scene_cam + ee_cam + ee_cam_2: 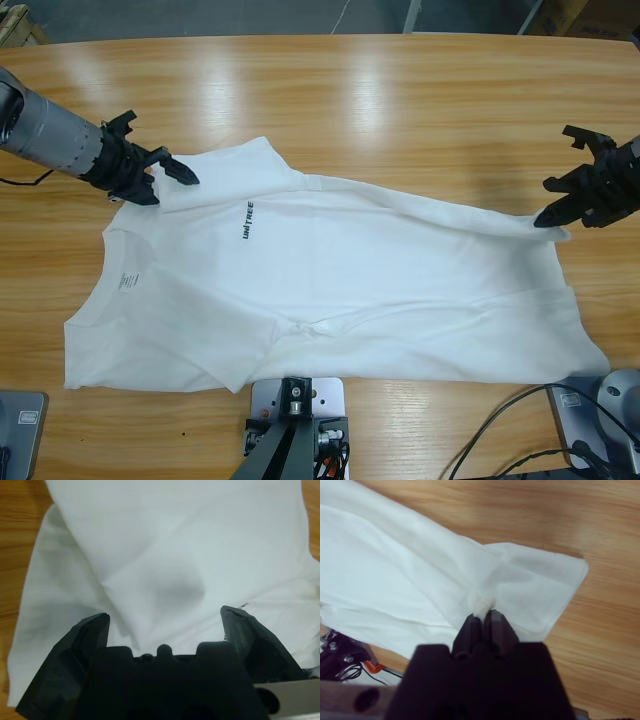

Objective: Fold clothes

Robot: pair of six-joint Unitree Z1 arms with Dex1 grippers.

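White T-shirt (330, 290) lies spread across the wooden tabletop (400, 110), collar toward the high view's left, black chest lettering (246, 221) facing up. My right jaws (482, 614) are clenched on a pinch of cloth near one corner, pulling a ridge across the shirt. My left jaws (165, 617) are spread wide, nothing between them, hovering over the cloth at the collar end.

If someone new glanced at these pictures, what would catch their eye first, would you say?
A white T-shirt sprawls across the wooden table, small black lettering on its chest. The right pincer is shut on a pinch of its cloth at the right, while the left pincer gapes open over the shirt's far-left shoulder.
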